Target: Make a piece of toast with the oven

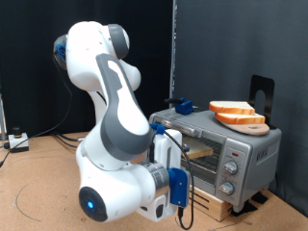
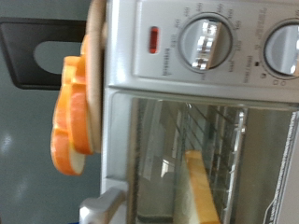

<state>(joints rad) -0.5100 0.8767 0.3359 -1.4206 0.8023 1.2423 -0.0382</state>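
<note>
One white robot arm (image 1: 111, 115) stands in a room hung with black curtains (image 1: 241, 48), on a brown wooden tabletop (image 1: 38, 183). The oven (image 1: 226, 144) sits at the exterior view's right, raised on a low wooden block (image 1: 217, 205), its glass door shut. In the wrist view two round knobs (image 2: 206, 42) show on its control panel, together with a small red light (image 2: 154, 38); the same two knobs are visible in the exterior view. On top of the oven lies one round wooden board (image 1: 252, 125) carrying a stack of bread slices (image 1: 234, 112); at least two can be counted, the exact number is unclear. One piece of toast (image 2: 201, 191) lies flat inside the oven, on the wire rack behind the glass. The gripper (image 1: 178, 188) hangs low in front of the oven door, close to the glass; its fingers are not visible in either view, so one cannot tell whether they are apart or together.
</note>
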